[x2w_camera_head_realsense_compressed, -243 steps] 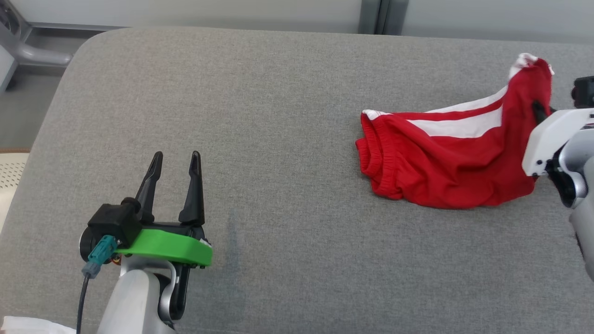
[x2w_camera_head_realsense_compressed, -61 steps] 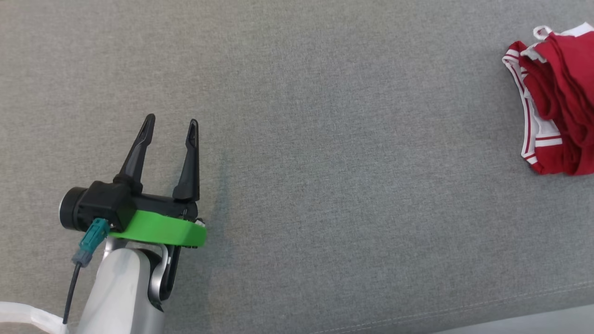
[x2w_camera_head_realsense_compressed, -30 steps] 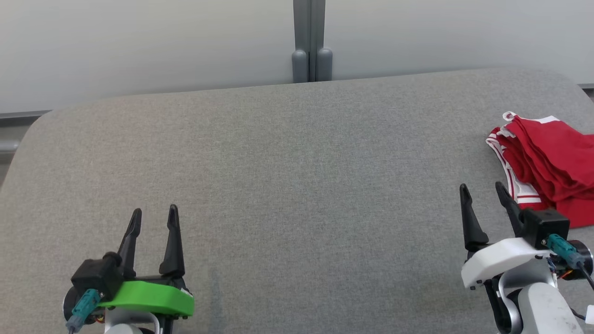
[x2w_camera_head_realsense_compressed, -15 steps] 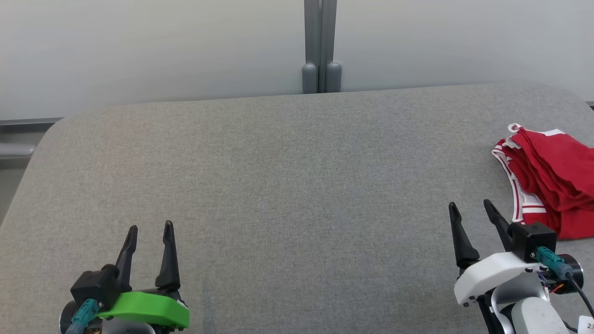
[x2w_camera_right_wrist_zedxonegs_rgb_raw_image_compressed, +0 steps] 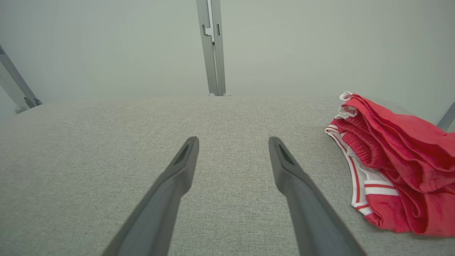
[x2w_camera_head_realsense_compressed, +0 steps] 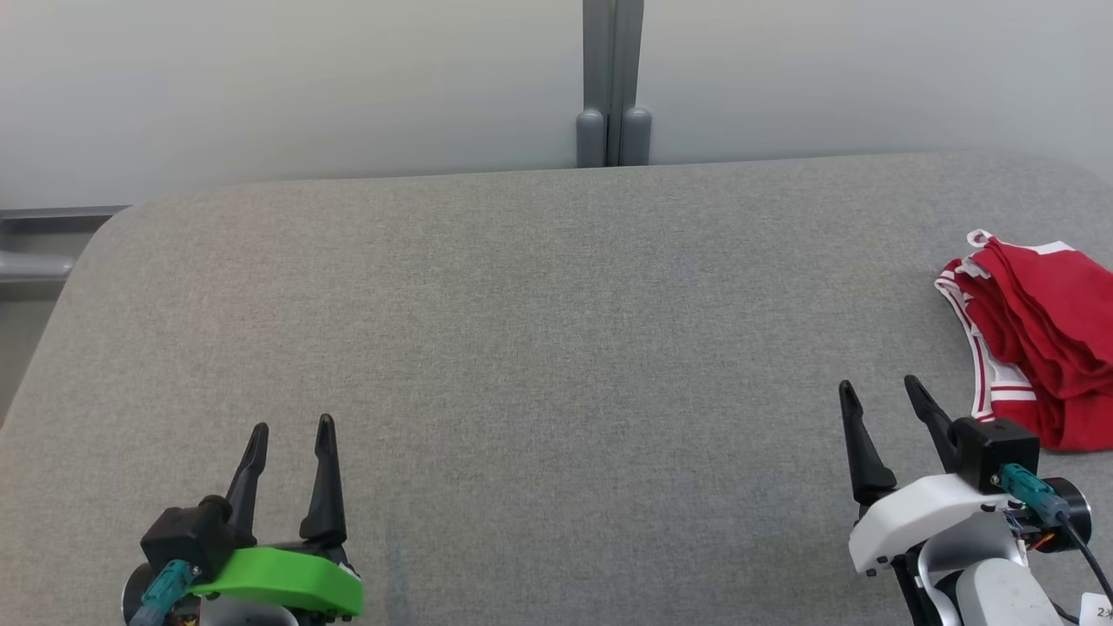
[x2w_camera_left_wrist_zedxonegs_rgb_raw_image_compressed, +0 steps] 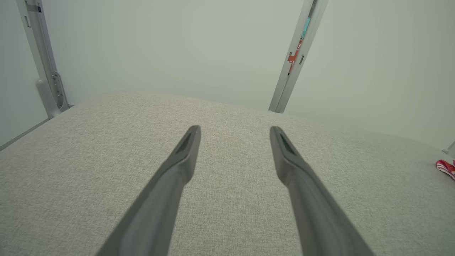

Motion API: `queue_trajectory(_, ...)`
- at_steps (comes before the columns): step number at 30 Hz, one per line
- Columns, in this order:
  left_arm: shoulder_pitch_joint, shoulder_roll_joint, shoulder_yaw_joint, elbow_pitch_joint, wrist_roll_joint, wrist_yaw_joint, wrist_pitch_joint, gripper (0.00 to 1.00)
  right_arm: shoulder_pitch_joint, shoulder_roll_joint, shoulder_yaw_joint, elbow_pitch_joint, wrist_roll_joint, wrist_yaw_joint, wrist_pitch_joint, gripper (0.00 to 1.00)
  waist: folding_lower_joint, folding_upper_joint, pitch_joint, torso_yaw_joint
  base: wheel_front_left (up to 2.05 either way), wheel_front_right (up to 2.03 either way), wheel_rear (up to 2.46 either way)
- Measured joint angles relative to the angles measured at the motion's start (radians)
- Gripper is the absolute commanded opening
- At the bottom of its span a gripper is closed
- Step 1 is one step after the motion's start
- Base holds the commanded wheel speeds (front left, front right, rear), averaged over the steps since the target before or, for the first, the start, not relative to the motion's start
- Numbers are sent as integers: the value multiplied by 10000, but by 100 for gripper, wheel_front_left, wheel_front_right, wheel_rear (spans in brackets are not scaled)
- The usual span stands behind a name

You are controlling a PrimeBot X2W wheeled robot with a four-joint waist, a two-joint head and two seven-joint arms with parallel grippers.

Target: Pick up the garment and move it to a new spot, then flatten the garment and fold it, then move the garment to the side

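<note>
The garment [x2w_camera_head_realsense_compressed: 1039,339] is a red piece with white stripes, bunched in folds at the right edge of the grey cushioned surface [x2w_camera_head_realsense_compressed: 539,330]. In the right wrist view the garment [x2w_camera_right_wrist_zedxonegs_rgb_raw_image_compressed: 391,167] lies to the right of the fingers, apart from them. My right gripper [x2w_camera_head_realsense_compressed: 878,393] stands open at the lower right, just left of the garment, with nothing between its fingers. My left gripper [x2w_camera_head_realsense_compressed: 291,426] is open and empty at the lower left, far from the cloth. A sliver of the garment [x2w_camera_left_wrist_zedxonegs_rgb_raw_image_compressed: 446,167] shows at the right edge of the left wrist view.
A pale wall with a grey vertical post [x2w_camera_head_realsense_compressed: 613,83] runs behind the surface. The surface's rounded far-left corner [x2w_camera_head_realsense_compressed: 113,226] drops off to a grey rail. Bare grey fabric stretches between the two grippers.
The head camera has tilted slightly, shifting the whole picture. The left gripper stays open and in much the same rest pose; the right one has opened and moved, and the garment, spread out before, now lies bunched at the right edge.
</note>
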Motion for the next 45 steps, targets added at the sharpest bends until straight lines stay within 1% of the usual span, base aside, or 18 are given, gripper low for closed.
queue_trajectory(11, -4, 58, -79, -69, 31, 0, 0, 100, 0, 86, -25, 4, -8, 0, -17, 100, 0, 0, 93, 88, 0, 0, 0)
queue_trajectory(12, -4, 58, -84, -73, 31, 0, 0, 0, 0, 92, -27, 6, -8, 0, -46, 0, 0, 0, 93, 91, 0, 0, 0)
queue_trajectory(17, 128, -44, -119, 355, 29, 2, 59, 0, 211, 192, -12, 439, 10, 2, 6, 0, 0, 0, 94, 91, 0, 0, 0)
queue_trajectory(19, 174, -61, -111, 456, -119, 2, 151, 0, 276, 222, -33, 579, 219, 2, 96, 0, 0, 0, 94, 85, 0, 0, 0)
queue_trajectory(32, 159, -65, 138, 351, -2337, 2, 765, 0, 250, 221, -173, 604, 2740, 2, 403, 0, 0, 0, 89, 38, 0, 0, 0)
queue_trajectory(45, 119, -69, 389, 222, -4217, 2, 1294, 0, 144, 219, -291, 596, 4941, 2, 696, 0, 0, 0, 84, -8, 0, 0, 0)
